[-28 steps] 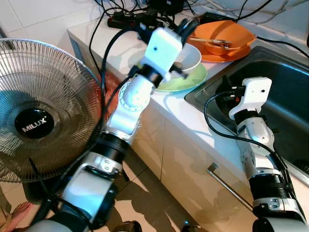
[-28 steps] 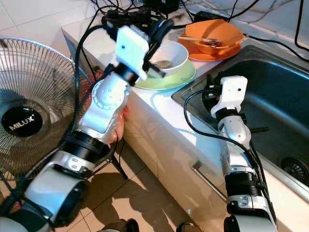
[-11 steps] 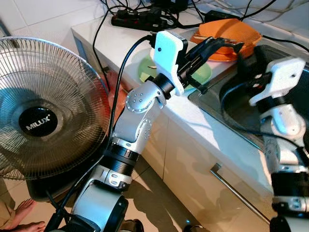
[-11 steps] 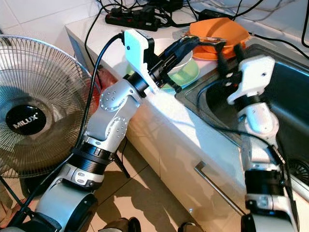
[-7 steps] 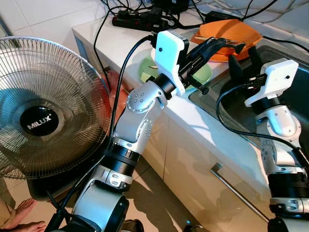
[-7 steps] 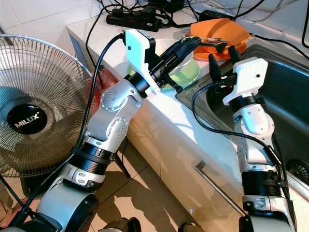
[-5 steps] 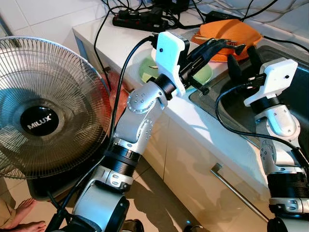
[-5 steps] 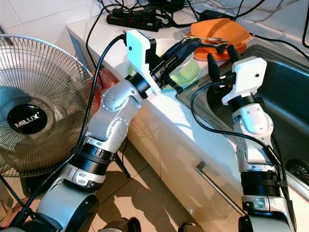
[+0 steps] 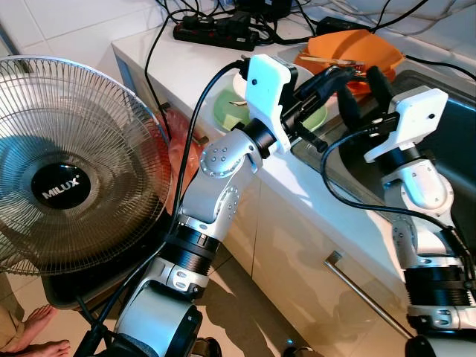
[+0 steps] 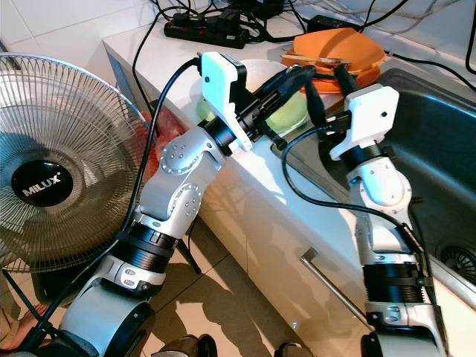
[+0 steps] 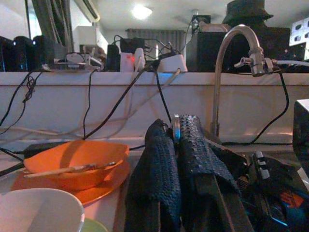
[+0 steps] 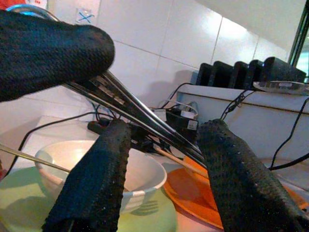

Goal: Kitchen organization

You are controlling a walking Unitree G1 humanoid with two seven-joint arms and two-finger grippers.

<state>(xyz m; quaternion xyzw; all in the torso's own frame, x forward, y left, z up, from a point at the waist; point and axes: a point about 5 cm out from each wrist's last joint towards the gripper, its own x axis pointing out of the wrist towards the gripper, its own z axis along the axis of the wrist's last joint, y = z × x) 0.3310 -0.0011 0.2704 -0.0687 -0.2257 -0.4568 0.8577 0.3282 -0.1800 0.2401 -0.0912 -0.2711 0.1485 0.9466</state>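
Because the thin shiny metal utensil (image 12: 145, 113) is hard, light and smooth, it could slip or turn if it is pinched at one small spot. A good place to hold it looks like the middle of its long handle, with the fingers flat on both sides.

The left gripper (image 9: 338, 74) has its fingers pressed tight together, with the utensil pinched between them. The right gripper (image 12: 166, 130) has its fingers wide apart, one on each side of the handle, not touching it yet.

Just past the fingers sit a round white bowl (image 10: 256, 74) on a pale green plate (image 10: 286, 115), and a bit further off an orange bowl (image 11: 72, 162) on an orange plate. All of them stand on the white bench (image 10: 163, 52) beside the dark metal sink (image 10: 439, 149).

From the head views the utensil is too thin to make out. The right wrist view shows the handle running between the open fingers. The left wrist view shows just a silver edge (image 11: 176, 121) in the closed fingers.
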